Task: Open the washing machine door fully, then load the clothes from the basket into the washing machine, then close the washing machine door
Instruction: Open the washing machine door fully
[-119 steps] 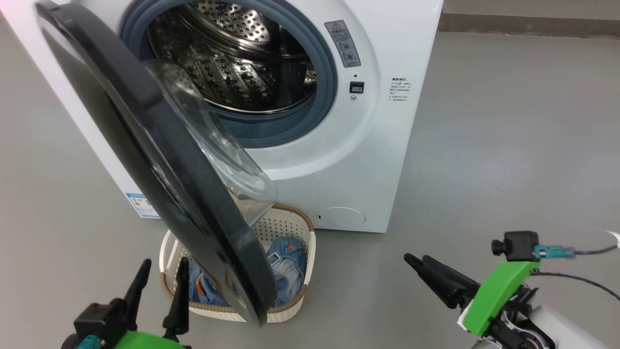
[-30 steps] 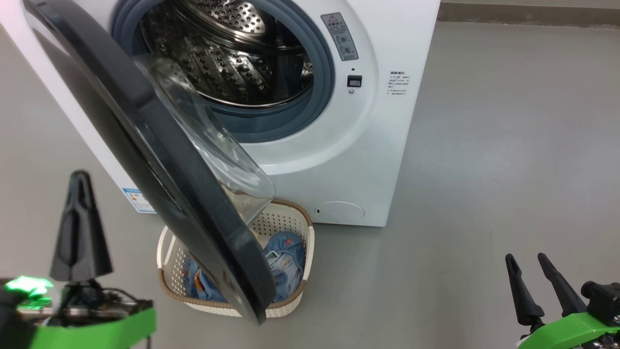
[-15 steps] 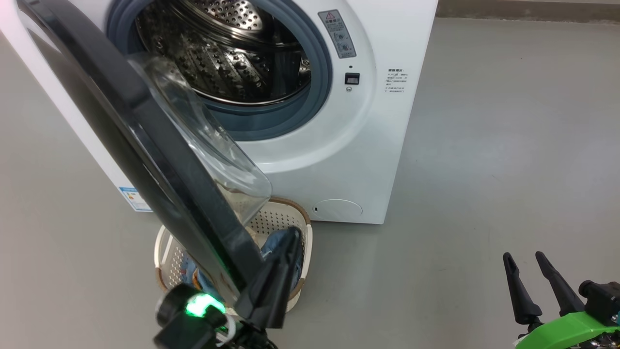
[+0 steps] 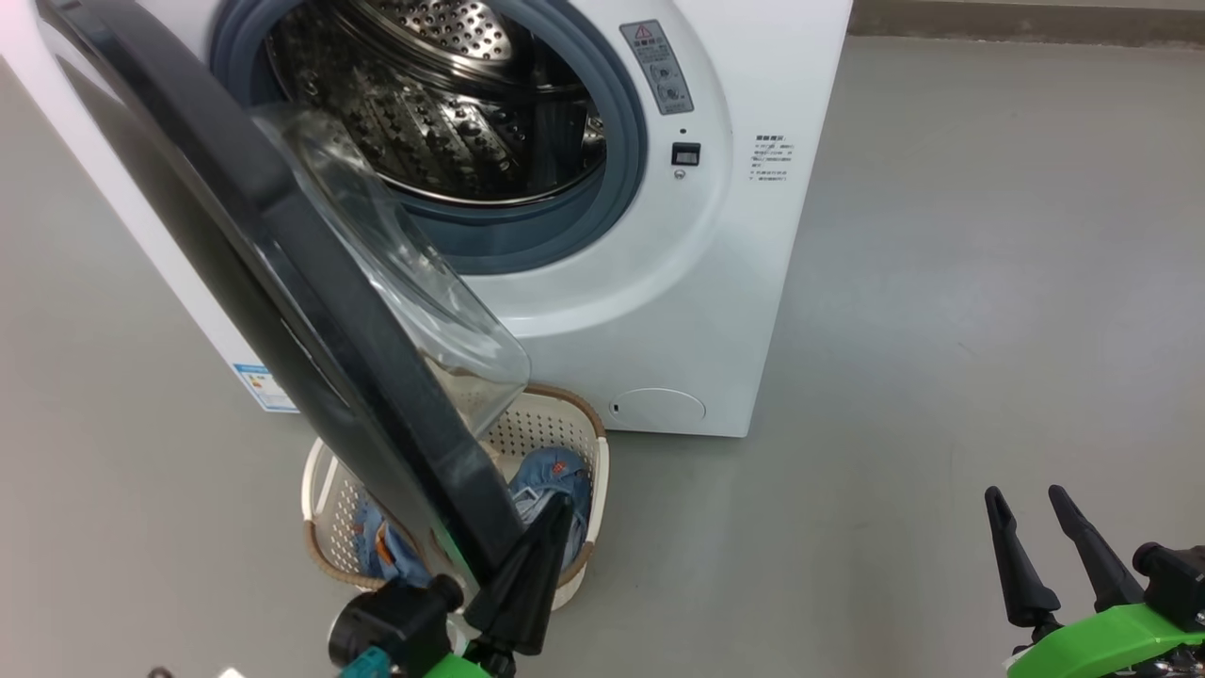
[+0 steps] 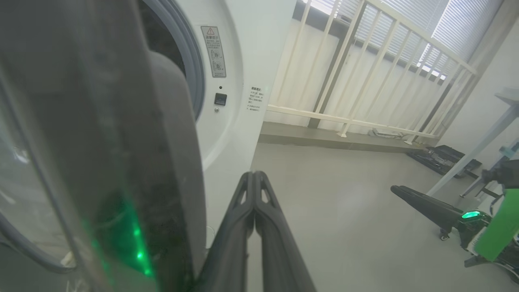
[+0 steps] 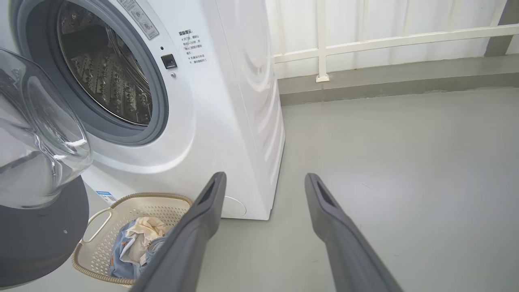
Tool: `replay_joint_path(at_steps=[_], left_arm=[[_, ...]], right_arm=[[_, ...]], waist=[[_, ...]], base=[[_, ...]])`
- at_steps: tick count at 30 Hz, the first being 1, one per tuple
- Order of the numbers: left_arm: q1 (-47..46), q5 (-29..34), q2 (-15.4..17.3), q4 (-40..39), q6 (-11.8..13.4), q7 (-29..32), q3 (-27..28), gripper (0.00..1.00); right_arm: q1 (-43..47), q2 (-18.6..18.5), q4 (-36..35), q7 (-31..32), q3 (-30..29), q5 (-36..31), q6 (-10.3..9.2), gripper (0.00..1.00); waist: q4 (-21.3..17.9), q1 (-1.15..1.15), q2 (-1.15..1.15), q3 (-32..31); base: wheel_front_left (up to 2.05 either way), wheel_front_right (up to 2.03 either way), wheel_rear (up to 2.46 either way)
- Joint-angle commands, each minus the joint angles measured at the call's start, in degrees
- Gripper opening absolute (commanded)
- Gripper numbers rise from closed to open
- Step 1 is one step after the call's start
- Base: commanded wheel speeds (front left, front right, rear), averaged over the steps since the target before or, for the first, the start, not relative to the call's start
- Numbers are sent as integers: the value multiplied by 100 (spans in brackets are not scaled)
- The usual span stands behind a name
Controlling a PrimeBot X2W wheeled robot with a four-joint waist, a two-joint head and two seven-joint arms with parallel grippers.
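Left pincer [image 4: 558, 510], closed, has swung in beside the washing machine door [image 4: 282, 273] lower edge; right pincer [image 4: 1024, 499] stays open.

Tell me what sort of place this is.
Probably a laundry corner in an indoor utility or test room: a white front-loading washing machine stands on a bare grey floor, with a basket of clothes before it and a pale railing behind.
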Motion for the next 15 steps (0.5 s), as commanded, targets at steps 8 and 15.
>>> replay_joint_path(at_steps=[8,15], left_arm=[[-446,-270,-22,310,63,-34,327,0],[-405,-321,-30,363,123,-37,392,0]], right_arm=[[9,-71,-169,-69,100,-59,9,100],[38,-86,-182,-69,95,-56,9,100]], waist=[[39,0,0,-25],[109,0,0,-54]], base=[[0,0,0],[0,0,0]])
